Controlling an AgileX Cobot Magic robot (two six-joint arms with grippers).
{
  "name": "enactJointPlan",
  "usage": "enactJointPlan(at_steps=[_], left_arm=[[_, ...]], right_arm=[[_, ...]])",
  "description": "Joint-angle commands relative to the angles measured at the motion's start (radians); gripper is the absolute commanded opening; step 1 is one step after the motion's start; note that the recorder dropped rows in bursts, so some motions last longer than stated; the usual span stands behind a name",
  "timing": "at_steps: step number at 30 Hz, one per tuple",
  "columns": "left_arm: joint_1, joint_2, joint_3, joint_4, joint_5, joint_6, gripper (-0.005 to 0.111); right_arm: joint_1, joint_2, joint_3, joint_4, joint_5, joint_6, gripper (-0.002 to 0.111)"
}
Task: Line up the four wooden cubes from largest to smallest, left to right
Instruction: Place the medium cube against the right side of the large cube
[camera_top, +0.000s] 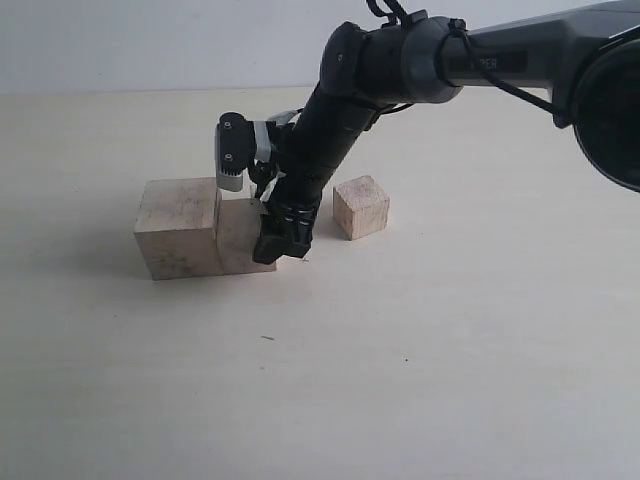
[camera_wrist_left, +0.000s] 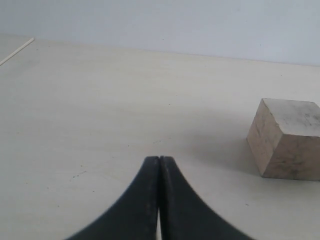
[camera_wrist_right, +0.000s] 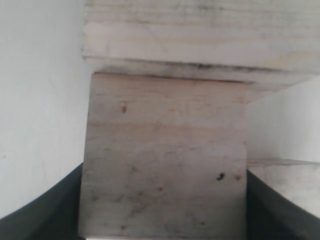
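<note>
- Pale wood, the second cube: it stands on the table, one face touching the largest cube, which sits at the left end of the row.
- Right gripper: its dark fingers lie flat against two opposite sides of the second cube, spread as wide as that block. It has the block in its grip, low on the table.
- Step in hand, as judged: setting the second cube in place just right of the largest cube. This pair already reads larger to smaller, left to right.
- Next move, as judged: the fingers must part and lift clear without nudging the pair, then go for the next block in size.
- Small cube: it stands alone to the right of the gripper, near the pair but not touching it.
- Count: three cubes show plainly in the exterior view. A wood edge shows beside the gripped block in the right wrist view. It is probably the fourth cube, but its size cannot be told.
- Left gripper: its fingers meet tip to tip and hold nothing, over bare table.
- Two grippers, one table.
</note>
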Motion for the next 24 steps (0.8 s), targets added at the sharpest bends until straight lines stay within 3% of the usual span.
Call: enactJointPlan(at_steps=[1,17,24], left_arm=[[-0.007,-0.006,0.001,-0.006,-0.012,0.004,0.000],[-0.007,-0.006,0.001,-0.006,-0.012,0.002,0.000],[-0.007,-0.006,0.001,-0.006,-0.012,0.002,0.000]], right_arm=[[0.000,0.014,0.007,-0.007,-0.072,0.038,0.060],[0.000,0.014,0.007,0.000,-0.059,0.047,0.066],[0.000,0.014,0.007,0.000,-0.068,0.051,0.080]])
